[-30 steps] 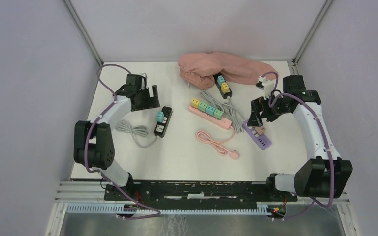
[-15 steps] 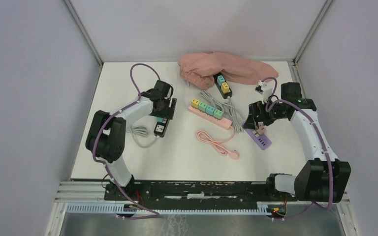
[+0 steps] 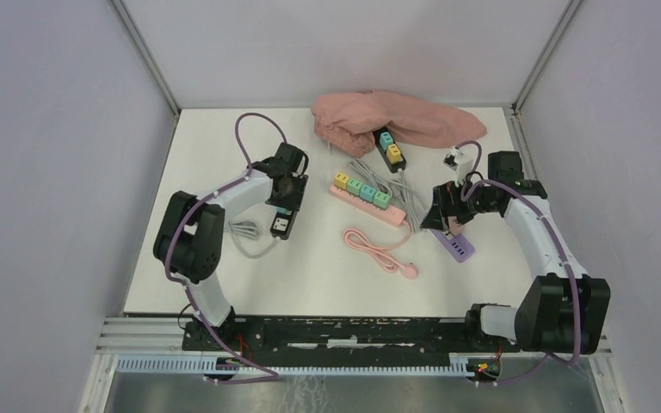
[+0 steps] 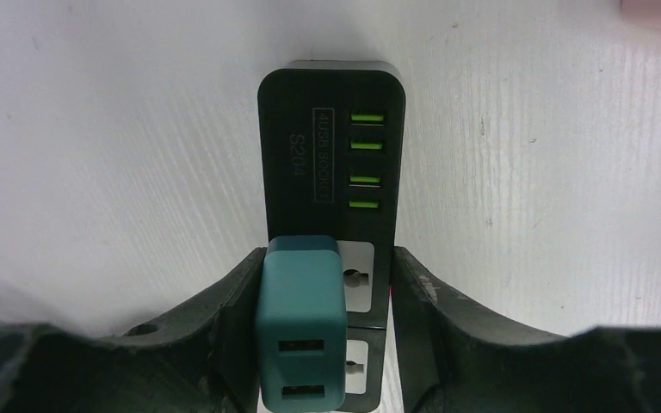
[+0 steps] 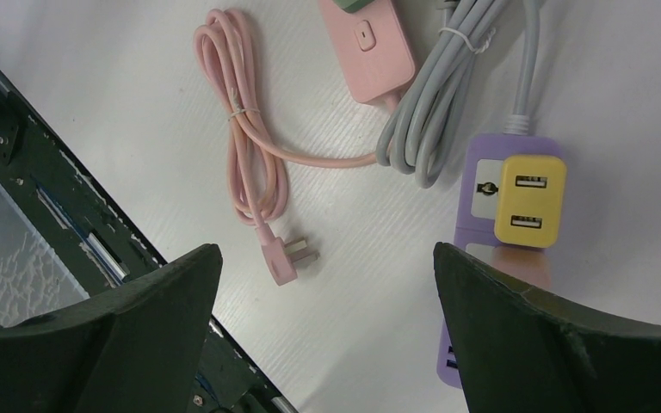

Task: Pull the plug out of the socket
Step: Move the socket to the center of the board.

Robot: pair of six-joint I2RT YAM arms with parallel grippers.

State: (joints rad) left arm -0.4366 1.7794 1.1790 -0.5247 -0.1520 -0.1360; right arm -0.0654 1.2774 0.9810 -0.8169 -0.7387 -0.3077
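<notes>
A teal plug sits in a black socket strip with green USB ports, left of centre on the table. My left gripper straddles both from above. Its left finger lies against the plug's side, while a gap still shows between the plug and the right finger, so the jaws are partly open. My right gripper hangs wide open and holds nothing, just above a purple socket strip carrying a yellow plug.
A pink strip with several coloured plugs lies mid-table, its coiled pink cable in front. Another black strip lies by a pink cloth at the back. Grey cables lie nearby.
My left arm swung right from the back left and came down over the black strip, its jaws narrowing around the teal plug. The right gripper edged down toward the purple strip, still wide open.
</notes>
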